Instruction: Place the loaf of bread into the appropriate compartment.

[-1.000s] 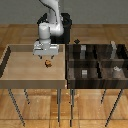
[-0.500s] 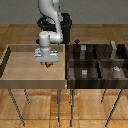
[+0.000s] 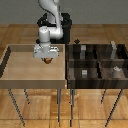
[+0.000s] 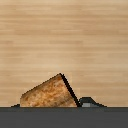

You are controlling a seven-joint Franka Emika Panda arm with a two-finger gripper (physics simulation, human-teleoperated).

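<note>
The hand [image 3: 48, 59] sits left of centre over the tan tray [image 3: 20, 75], pinching the loaf of bread [image 3: 48, 60]; the dark bin [image 3: 97, 62] lies at right.

- My small orange-brown speckled loaf of bread [image 4: 47, 93] looks rough and crusty.
- The light tan wooden tray [image 3: 25, 70] shows matt grain.
- The dark-brown four-part wooden bin [image 3: 95, 62] looks matt.
</note>
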